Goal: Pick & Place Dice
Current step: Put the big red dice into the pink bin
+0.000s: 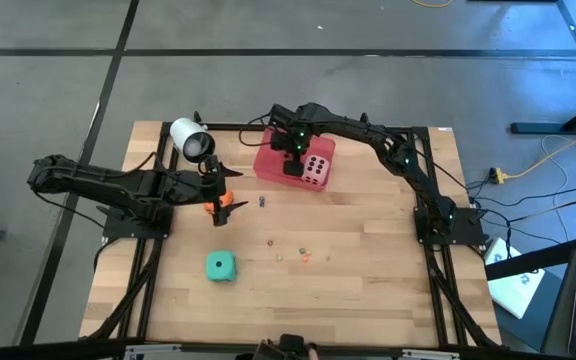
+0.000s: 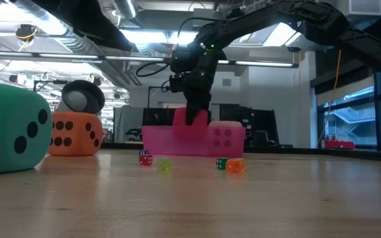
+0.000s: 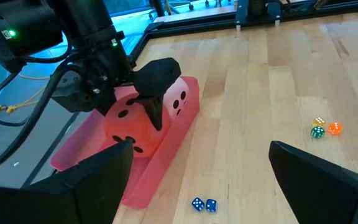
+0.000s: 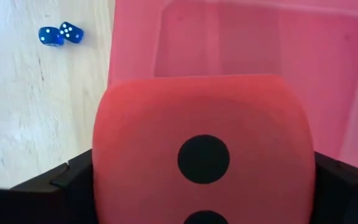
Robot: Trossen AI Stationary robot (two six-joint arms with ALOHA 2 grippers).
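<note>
Right wrist view: right gripper [image 4: 204, 186] has its fingers spread wide on either side of the red die [image 4: 202, 149], over the pink tray [image 4: 260, 43].
Left gripper [image 1: 211, 186]: jaws wide, empty, above the orange die [image 1: 222, 203].
Pale pink die [image 1: 317, 170]: in the tray.
Teal die [image 1: 220, 266]: on the wooden tabletop [image 1: 368, 260].
Hard to tell: whether the red die is clamped.

2 dice [image 1: 316, 168] in tray [image 1: 268, 163] (rear).
</note>
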